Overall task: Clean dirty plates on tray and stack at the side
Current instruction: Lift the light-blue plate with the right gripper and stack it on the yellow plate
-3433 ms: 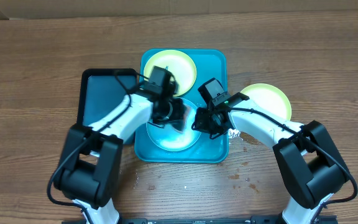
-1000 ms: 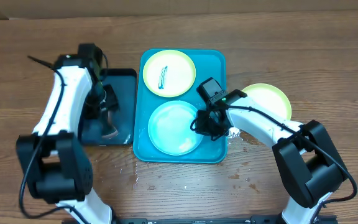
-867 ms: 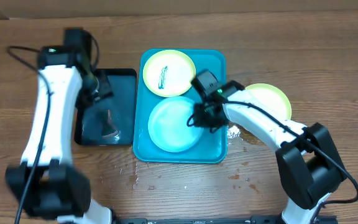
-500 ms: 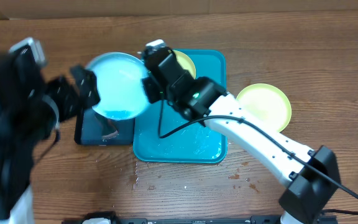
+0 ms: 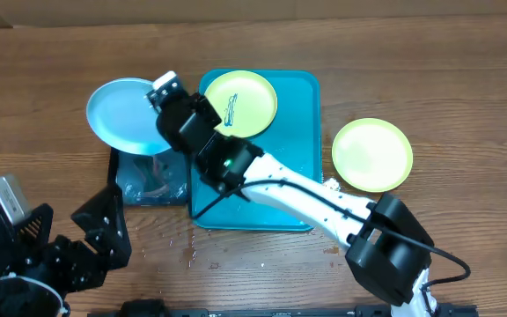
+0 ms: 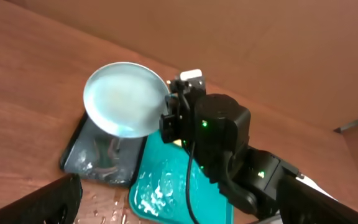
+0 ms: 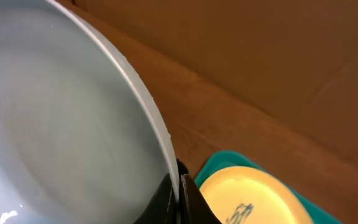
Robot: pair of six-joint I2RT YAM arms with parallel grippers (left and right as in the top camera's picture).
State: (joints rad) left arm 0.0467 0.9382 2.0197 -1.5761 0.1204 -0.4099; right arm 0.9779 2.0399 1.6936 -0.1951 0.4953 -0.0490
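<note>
Right gripper [image 7: 180, 188] clamps blue plate [image 5: 120, 110] rim over black tray [image 5: 135, 187]; left gripper [image 5: 102, 231] apparently open, empty.

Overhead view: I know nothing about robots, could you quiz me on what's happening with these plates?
1. True or false: the blue plate lies flat on the cyan tray.
2. Which hand grips the blue plate? A) left B) right C) neither
3. How many plates sit on the cyan tray?

Key:
1. False; it is held up, off the cyan tray.
2. B; the right hand pinches its rim.
3. One, the smeared yellow plate.
</note>
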